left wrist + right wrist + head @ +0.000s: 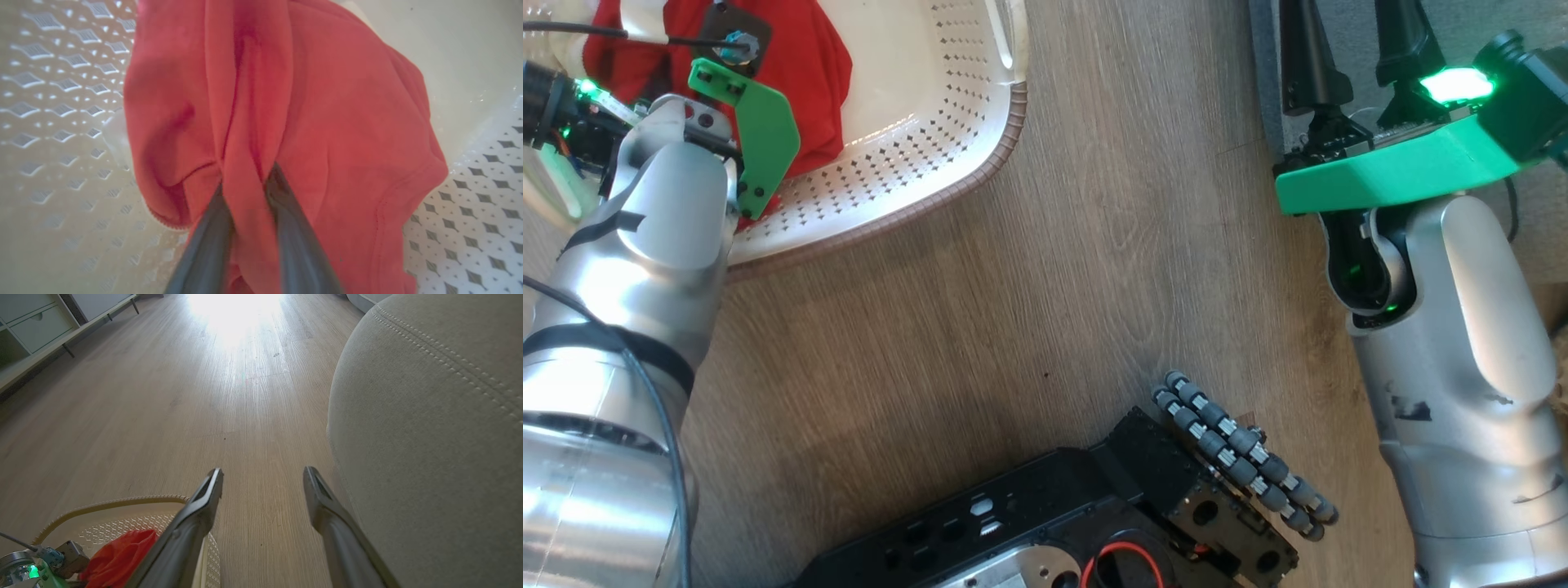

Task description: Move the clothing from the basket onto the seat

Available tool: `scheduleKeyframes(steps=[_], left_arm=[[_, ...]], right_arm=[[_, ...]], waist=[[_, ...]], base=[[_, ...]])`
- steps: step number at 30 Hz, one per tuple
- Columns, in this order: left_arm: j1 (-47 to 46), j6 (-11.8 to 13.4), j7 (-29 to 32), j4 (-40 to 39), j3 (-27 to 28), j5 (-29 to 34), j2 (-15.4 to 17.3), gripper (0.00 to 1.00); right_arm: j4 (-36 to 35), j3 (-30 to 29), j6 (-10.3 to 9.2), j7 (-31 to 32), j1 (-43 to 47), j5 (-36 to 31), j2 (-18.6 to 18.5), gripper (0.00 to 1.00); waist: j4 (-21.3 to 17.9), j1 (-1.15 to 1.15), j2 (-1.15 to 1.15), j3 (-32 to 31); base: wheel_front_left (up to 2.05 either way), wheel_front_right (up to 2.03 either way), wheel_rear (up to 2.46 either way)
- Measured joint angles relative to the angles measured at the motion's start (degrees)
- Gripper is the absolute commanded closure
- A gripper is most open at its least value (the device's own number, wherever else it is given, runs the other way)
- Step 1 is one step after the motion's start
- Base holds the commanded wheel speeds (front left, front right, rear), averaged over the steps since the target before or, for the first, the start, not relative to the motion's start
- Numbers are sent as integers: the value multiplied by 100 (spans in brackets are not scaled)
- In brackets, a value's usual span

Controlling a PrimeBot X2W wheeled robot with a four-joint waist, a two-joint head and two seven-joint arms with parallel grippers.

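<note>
Head view: the basket (931,106) stands on the floor (1054,286) to the robot's left, with the clothing (800,73) inside. The left arm (645,237) reaches into it. The right gripper (1352,49) is well apart.

Left wrist view: the left gripper (247,183) pinches a raised fold of clothing. The fold runs along the fingers.

Right wrist view: the right gripper is wide open and empty, with the seat (429,437) just beside it.

Judgement: the left arm is nearer the clothing, and the seat lies to the right of the basket.
</note>
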Motion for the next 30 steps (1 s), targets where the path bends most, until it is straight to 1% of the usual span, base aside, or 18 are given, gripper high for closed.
scheduleKeyframes(steps=[1,3,7,13,18,23,27,30], left_arm=[[3,-4,-1,2,-5,-1,-1,100],[5,-52,-48,3,-24,-24,-10,100],[66,-58,-321,2,-41,-94,-75,100],[308,-207,-817,-5,-67,-238,-360,100],[625,-343,-1325,-40,-66,-450,-547,100],[947,-486,-1659,-189,-68,-737,-630,100],[1267,-647,-1784,-568,-178,-1067,-637,100],[1565,-703,-1826,-895,-342,-1324,-644,100]], right_arm=[[0,-8,0,0,0,-1,0,0],[0,-37,0,0,-3,-2,0,0],[10,-119,0,0,-17,-56,1,0],[136,-227,0,0,-10,-237,3,0],[272,-327,0,0,64,-444,2,0],[413,-375,0,1,354,-516,-35,0],[559,-369,0,1,576,-564,-88,0],[650,-364,0,0,743,-565,-155,0]], waist=[[5,0,0,-6],[29,0,0,-30],[109,0,0,-146],[253,0,0,-526],[411,0,0,-983],[603,0,0,-1512],[753,0,0,-1973],[857,0,0,-2329]], base=[[0,0,0],[0,0,0],[0,0,0],[0,0,0],[0,0,0],[0,0,0],[0,0,0],[0,0,0]])
